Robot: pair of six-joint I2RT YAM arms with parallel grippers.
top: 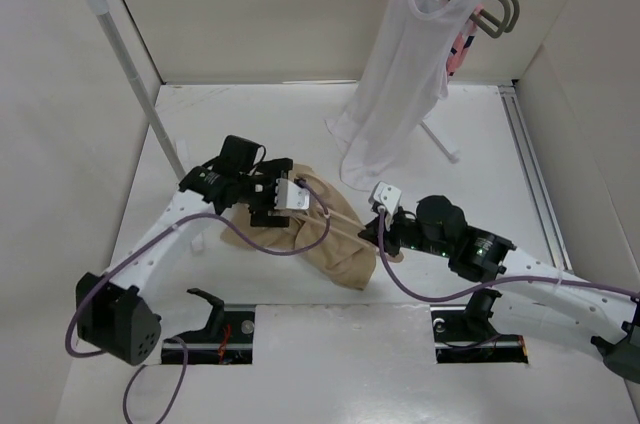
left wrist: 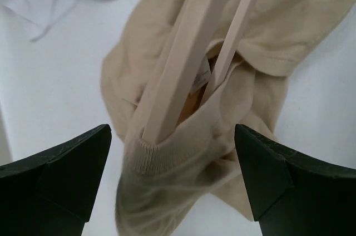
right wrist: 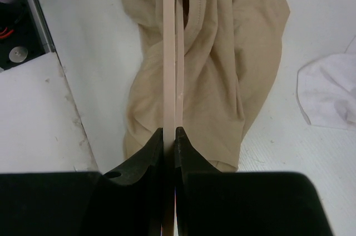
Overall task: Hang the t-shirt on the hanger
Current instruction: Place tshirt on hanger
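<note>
The tan t-shirt (top: 340, 256) lies crumpled on the table between the arms. The pale peach hanger (top: 345, 212) lies across it, and its arms pass into the ribbed collar (left wrist: 146, 158). My left gripper (top: 291, 194) is open. Its jaws stand wide on either side of the collar and the hanger (left wrist: 178, 74), touching neither. My right gripper (top: 379, 218) is shut on the hanger (right wrist: 169, 52) at its near end, with the t-shirt (right wrist: 222, 69) bunched beyond the fingertips. The hanger's hook is hidden.
A clothes rack pole (top: 130, 64) stands at the back left. A white tank top (top: 400, 74) hangs on a grey-green hanger (top: 495, 9) at the back right, with a pink garment (top: 462, 44) behind it. Its hem lies on the table (right wrist: 328, 91). Walls enclose the table.
</note>
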